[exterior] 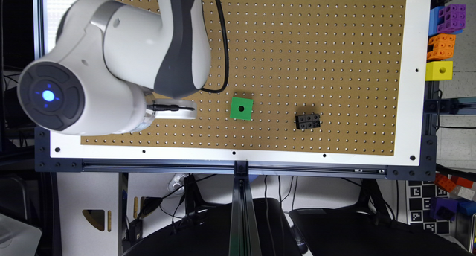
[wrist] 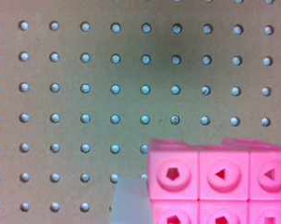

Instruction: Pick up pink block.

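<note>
Brown pegboard (wrist: 84, 70) behind pink block (wrist: 219, 182) held in the gripper.

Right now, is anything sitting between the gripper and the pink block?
Nothing visible does. In the wrist view the pink block is held in the gripper above bare pegboard. The green cube and black brick lie well off toward the exterior view's right, apart from the arm.

Small green plastic cube with one hole (exterior: 241, 108) sits on the brown perforated pegboard table (exterior: 297, 44); small black holed plastic brick (exterior: 308, 121) lies well apart toward the exterior view's right.
</note>
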{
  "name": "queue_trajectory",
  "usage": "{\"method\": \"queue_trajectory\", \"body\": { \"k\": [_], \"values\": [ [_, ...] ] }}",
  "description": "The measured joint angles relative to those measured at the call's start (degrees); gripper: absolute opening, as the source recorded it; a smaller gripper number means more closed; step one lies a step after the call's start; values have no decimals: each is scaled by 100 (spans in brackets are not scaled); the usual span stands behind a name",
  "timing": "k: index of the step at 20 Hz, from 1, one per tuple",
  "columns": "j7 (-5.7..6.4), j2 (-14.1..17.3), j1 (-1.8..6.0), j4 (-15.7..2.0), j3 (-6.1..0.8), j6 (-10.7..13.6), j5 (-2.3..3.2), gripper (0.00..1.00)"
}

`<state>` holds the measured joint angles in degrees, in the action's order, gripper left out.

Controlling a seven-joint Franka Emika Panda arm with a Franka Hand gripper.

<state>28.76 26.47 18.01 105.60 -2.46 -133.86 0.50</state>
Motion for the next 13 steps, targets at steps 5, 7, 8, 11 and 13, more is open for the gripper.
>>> {"method": "queue_trajectory", "body": {
  "k": [5,7,8,11,13],
  "values": [
    [2,-201,0,0,0,178,0,0],
    [2,-251,0,1,0,229,0,0],
    [2,-269,0,0,0,239,0,0],
    [3,-317,0,0,0,270,0,0],
    [3,-328,0,1,0,274,0,0]
  ]
}}
